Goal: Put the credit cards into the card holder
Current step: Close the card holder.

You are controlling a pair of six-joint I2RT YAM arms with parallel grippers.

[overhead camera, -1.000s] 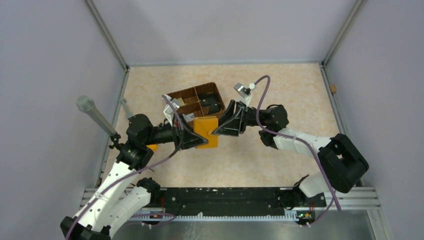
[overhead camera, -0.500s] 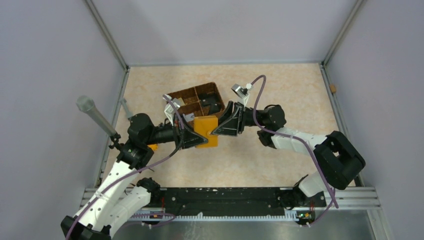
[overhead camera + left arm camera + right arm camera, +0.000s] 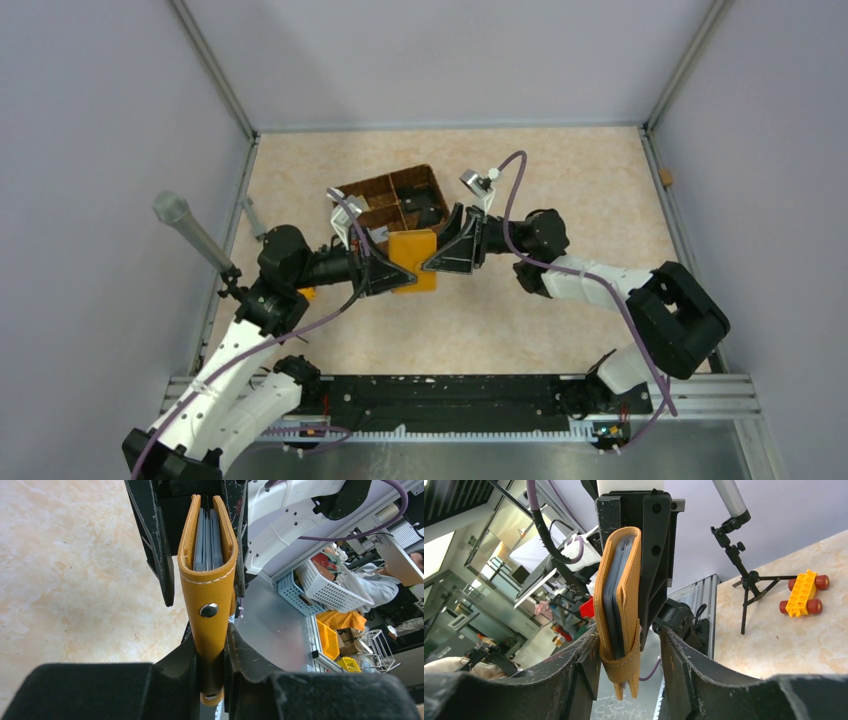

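- Orange wallet [image 3: 413,258] is held flat over the middle of the table [image 3: 560,180], just at 6 o'clock from the brown basket [image 3: 395,198]. It appears to be lifted off the surface.
- Grey cards [image 3: 207,535] are seen tucked inside the fold, between the two orange flaps. How many cards are there cannot be told.
- The left gripper [image 3: 212,640] comes in from 9 o'clock in the top view and is clenched on the wallet. Both flaps are pressed together by its fingers just below the small silver stud [image 3: 208,611].
- The right gripper [image 3: 629,640] comes in from 3 o'clock and is placed around the opposite end with its jaws parted. In its own view a clear gap is seen between the wallet and one finger. Whether the other finger touches the flap cannot be told. Nothing is grasped by it.
- The loading step is judged to be nearly finished, since cards are already inside the fold. The moment is best read as the squeezing or checking of the closed wallet.
- For the next move, the right gripper should be drawn back toward 3 o'clock without the flap edge being caught.
- After that, the wallet can be lowered to the table by the left gripper. The open edge should be kept from pointing down, otherwise the cards may slide out.
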